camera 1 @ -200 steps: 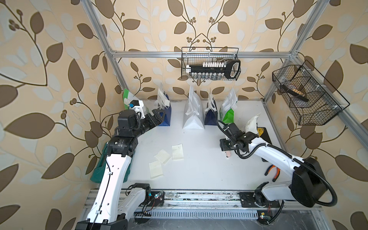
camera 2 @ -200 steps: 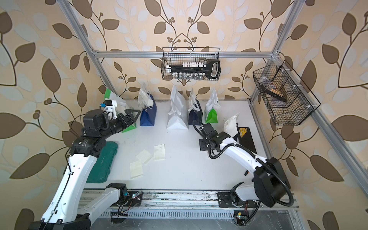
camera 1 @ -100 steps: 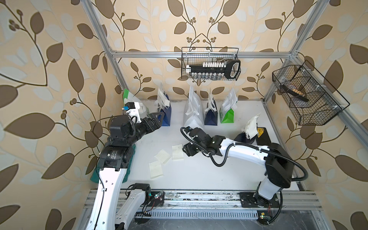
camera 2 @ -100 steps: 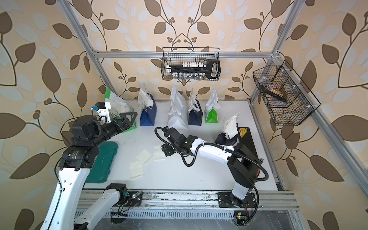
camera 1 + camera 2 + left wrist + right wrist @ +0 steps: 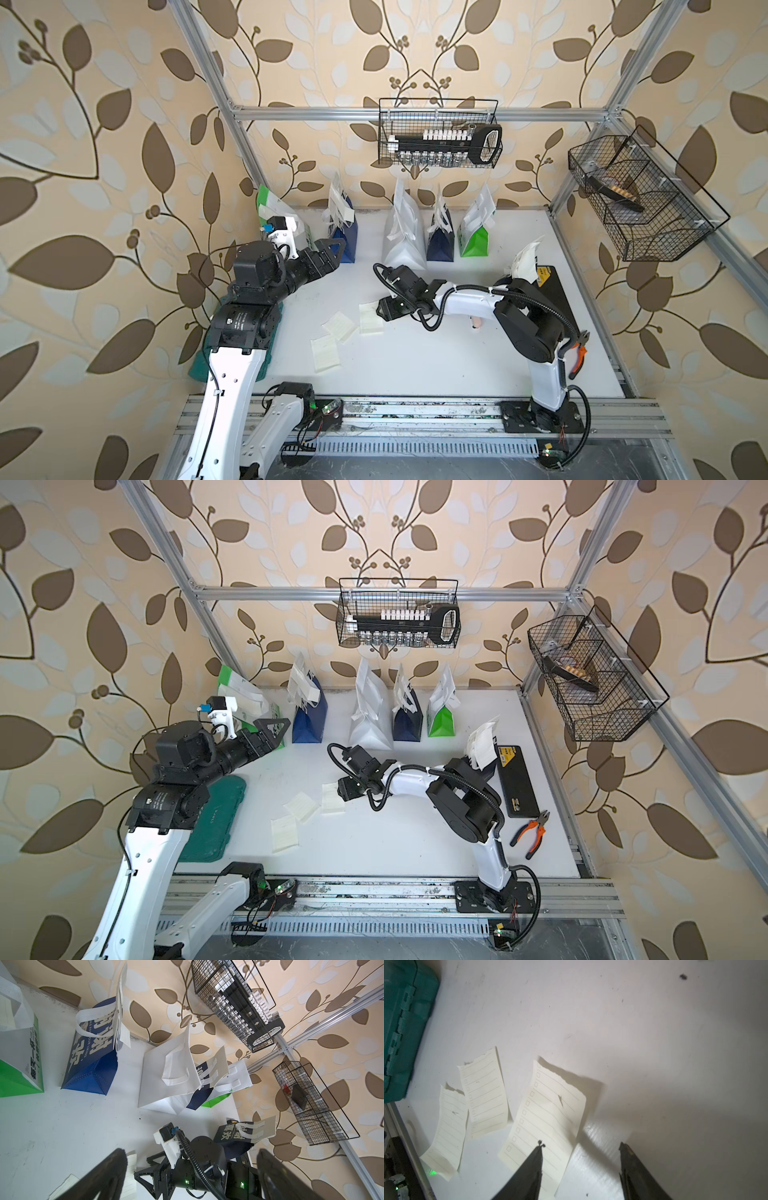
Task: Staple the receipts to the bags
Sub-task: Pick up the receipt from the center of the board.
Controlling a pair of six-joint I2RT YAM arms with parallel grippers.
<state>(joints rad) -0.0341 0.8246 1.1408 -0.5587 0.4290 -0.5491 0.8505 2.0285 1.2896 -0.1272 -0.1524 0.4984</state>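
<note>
The plain white paper carrier bag (image 5: pixel 405 237) with white strap handles stands upright mid-row at the back of the white table (image 5: pixel 436 365). On its left-arm side stand a navy blue paper bag (image 5: pixel 343 239) with white lettering and, further out, a green-and-white paper bag (image 5: pixel 282 220). On its right-arm side, just beside it, are a second navy bag (image 5: pixel 440 243) and then a second green-and-white bag (image 5: pixel 473 239). A third navy bag (image 5: pixel 234 1136) stands well off to that same side, partly hidden by the right arm. Three loose pale cream lined paper receipts lie in front of the white bag, toward the left arm: the nearest receipt (image 5: pixel 548 1109), the middle receipt (image 5: pixel 483 1093) and the farthest receipt (image 5: pixel 446 1126). The right gripper (image 5: pixel 581 1147) is low over the nearest receipt, fingers moderately apart and holding nothing; one fingertip (image 5: pixel 537 1159) is over the slip's end and the other is over bare table, contact unclear. The left gripper (image 5: pixel 334 249) hangs in front of the first navy bag, fingers spread wide and empty. A teal plastic tool case (image 5: pixel 216 816) lies beyond the receipts from the white bag
</note>
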